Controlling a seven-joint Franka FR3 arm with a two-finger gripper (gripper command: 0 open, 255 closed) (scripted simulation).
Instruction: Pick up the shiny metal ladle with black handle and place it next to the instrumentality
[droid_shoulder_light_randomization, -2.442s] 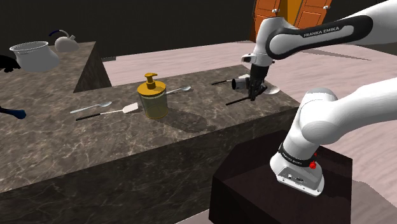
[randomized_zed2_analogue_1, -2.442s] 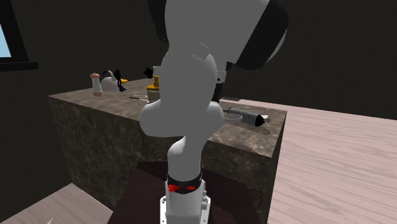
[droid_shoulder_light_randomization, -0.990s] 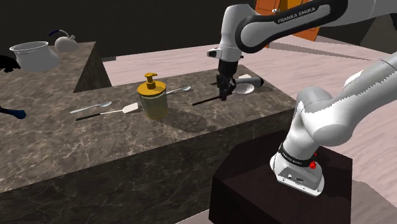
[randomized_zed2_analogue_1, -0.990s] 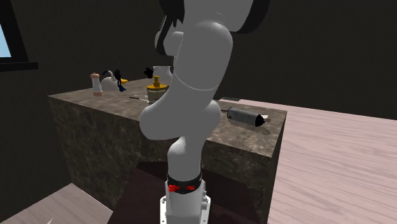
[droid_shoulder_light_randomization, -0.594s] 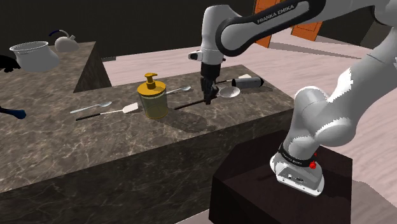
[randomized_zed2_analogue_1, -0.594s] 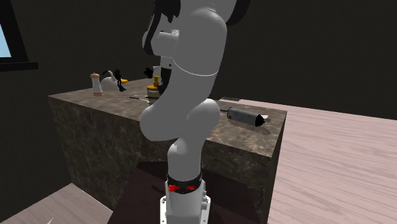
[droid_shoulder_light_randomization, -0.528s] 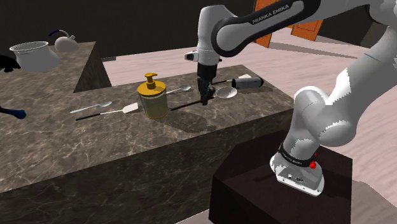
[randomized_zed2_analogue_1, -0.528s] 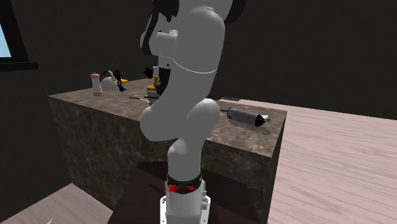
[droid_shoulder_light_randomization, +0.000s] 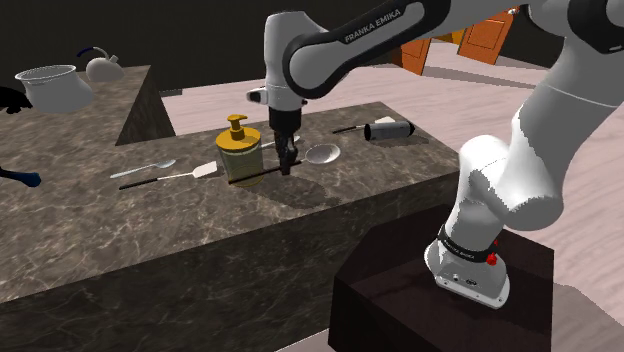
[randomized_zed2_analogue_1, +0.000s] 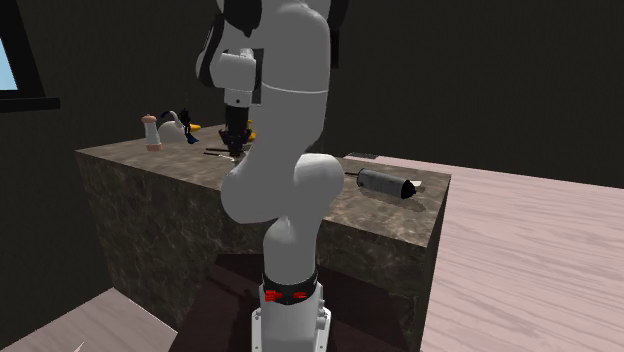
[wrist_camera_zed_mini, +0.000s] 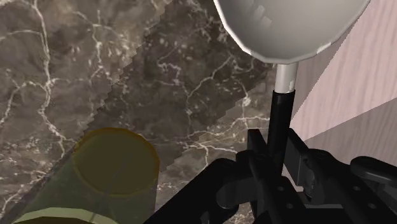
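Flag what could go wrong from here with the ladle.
1. The gripper clasps the ladle on its thin handle, with the bowl well out from the grip; it might swivel or slip.
2. The handle's end lies close to the dispenser; a push that way could knock it.

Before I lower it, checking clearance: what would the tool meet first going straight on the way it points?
Probably the dark marble countertop just under the tool holding the shiny black-handled metal ladle, beside the yellow soap dispenser; gap unclear.
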